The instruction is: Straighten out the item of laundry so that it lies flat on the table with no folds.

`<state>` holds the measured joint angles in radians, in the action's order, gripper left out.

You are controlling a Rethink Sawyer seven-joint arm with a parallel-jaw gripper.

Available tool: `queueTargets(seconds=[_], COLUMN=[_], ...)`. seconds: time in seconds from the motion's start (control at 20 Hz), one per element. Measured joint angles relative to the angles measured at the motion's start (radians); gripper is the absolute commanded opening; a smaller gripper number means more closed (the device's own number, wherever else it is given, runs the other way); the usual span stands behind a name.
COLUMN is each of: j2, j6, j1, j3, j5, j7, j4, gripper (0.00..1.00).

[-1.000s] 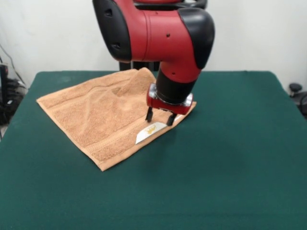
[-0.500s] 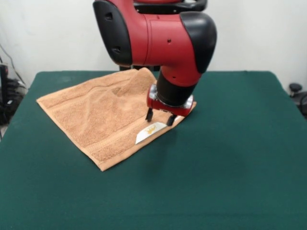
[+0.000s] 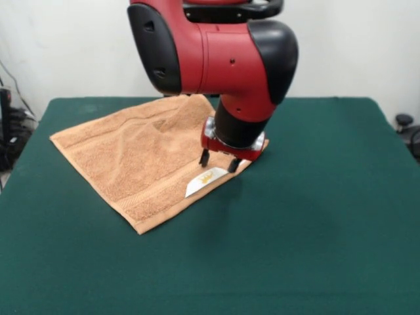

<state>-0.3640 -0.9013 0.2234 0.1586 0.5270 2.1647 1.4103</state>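
Now | one towel (image 3: 134,157) on table (image 3: 315,216) | one tool (image 3: 218,161) released above label (image 3: 205,180)

Dark cables (image 3: 12,125) at one edge, black knob (image 3: 404,121) opposite.

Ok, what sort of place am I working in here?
Most likely a robotics lab test bench: a table covered in dark green felt against a bare white wall, cables trailing at the side, and just one orange-tan towel laid out under the arm.

The towel's white label (image 3: 205,180) bears an orange mark, unreadable.
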Motion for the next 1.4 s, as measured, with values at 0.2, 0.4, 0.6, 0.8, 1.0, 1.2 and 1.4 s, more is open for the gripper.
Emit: queueTargets(seconds=[0.2,0.4,0.6,0.8,1.0,1.2,1.4], j2=[0.005,0.006,0.007,0.008,0.011,0.018,0.028], j6=[-0.018,-0.022,-0.022,-0.022,-0.026,-0.047,-0.077], j1=[-0.002,-0.006,-0.015,-0.026,-0.027,-0.029,-0.034], j3=[0.001,-0.001,-0.008,-0.018,-0.018,-0.017,-0.017], j5=[-0.001,0.0,0.001,0.001,0.0,-0.001,-0.001], j7=[0.0,0.0,0.0,0.0,0.0,0.0,0.0], j4=[-0.011,-0.015,-0.017,-0.021,-0.028,-0.041,-0.062], gripper=[1.0,1.0,1.0,1.0,1.0,1.0,1.0])
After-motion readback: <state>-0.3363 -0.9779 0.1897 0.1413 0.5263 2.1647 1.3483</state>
